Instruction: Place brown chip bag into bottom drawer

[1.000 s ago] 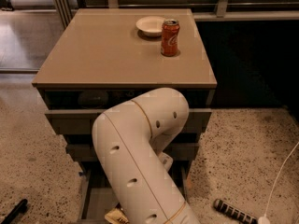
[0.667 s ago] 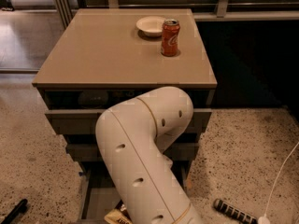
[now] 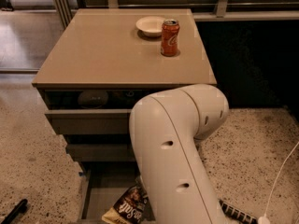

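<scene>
Appearing within the pulled-out bottom drawer (image 3: pixel 100 195), the brown chip bag (image 3: pixel 127 208) is partly covered by the white arm (image 3: pixel 173 162). The gripper is hidden behind that arm, so its state cannot be told.

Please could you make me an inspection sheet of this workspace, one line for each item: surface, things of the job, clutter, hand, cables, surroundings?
Surface: tan cabinet top, flat, above three grey drawers.
Job's things: brown chip bag sits low at the open bottom drawer, partly hidden by the arm; whether it rests on the drawer floor cannot be told.
Clutter: white bowl and upright red soda can, close together on the right half of the top.
Hand: not in view, hidden behind the white arm, which reaches down towards the bag.
Cables: white cable on the floor at right.
Surroundings: speckled floor; black ribbed object at lower right.
</scene>
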Tool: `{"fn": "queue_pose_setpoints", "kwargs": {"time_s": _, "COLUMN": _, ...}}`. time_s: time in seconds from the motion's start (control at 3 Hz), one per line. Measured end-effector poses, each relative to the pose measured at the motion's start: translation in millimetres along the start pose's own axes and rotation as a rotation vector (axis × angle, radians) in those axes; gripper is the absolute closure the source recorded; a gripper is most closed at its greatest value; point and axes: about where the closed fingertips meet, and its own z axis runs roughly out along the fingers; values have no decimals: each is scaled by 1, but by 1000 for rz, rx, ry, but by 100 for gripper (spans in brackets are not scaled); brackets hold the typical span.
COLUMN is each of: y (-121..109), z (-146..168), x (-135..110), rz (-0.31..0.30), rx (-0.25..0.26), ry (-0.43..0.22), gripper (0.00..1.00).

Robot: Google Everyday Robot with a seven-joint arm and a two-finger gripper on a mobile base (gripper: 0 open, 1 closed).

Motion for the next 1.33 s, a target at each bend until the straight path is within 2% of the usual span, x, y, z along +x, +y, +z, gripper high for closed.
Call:
{"fn": "queue_pose_setpoints", "kwargs": {"time_s": 0.33, "y": 1, "z": 4, "x": 1, "rz": 2, "rx": 6, "ry": 16, "gripper": 100}}
{"fn": "queue_pose_setpoints", "kwargs": {"time_s": 1.0, "y": 7, "z": 23, "x": 32, "rz": -22, "rx": 2, "ry": 114, "gripper": 100}}
{"fn": "queue_pose_setpoints", "kwargs": {"time_s": 1.33, "y": 7, "z": 23, "x": 32, "rz": -22, "rx": 2, "ry": 114, "gripper": 100}}
